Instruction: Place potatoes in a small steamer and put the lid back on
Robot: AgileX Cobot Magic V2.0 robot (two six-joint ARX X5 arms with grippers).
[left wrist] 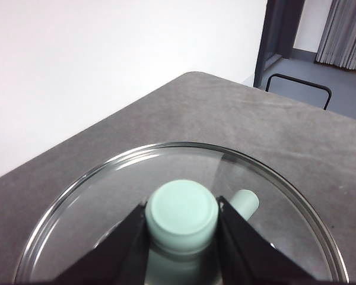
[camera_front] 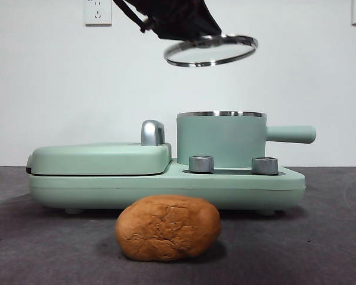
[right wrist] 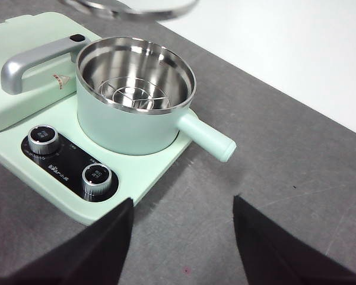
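Note:
The lid (camera_front: 211,50), clear glass with a steel rim, hangs tilted in the air above the small steamer (camera_front: 221,138). My left gripper (left wrist: 182,215) is shut on the lid's mint-green knob (left wrist: 181,211), and the glass disc (left wrist: 107,196) spreads around it. The steamer stands open on its base, its steel inside and rack (right wrist: 133,92) bare. The bread roll (camera_front: 168,228), orange-brown and cracked, lies on the table in front of the appliance. My right gripper (right wrist: 183,237) is open above the table beside the steamer's handle (right wrist: 206,137), holding nothing.
The mint-green appliance base (camera_front: 166,184) carries a flat griddle cover (camera_front: 101,157) with a chrome handle (camera_front: 152,132) and two knobs (right wrist: 98,177). A dark chair frame (left wrist: 299,89) stands past the table's far edge. A white wall is behind.

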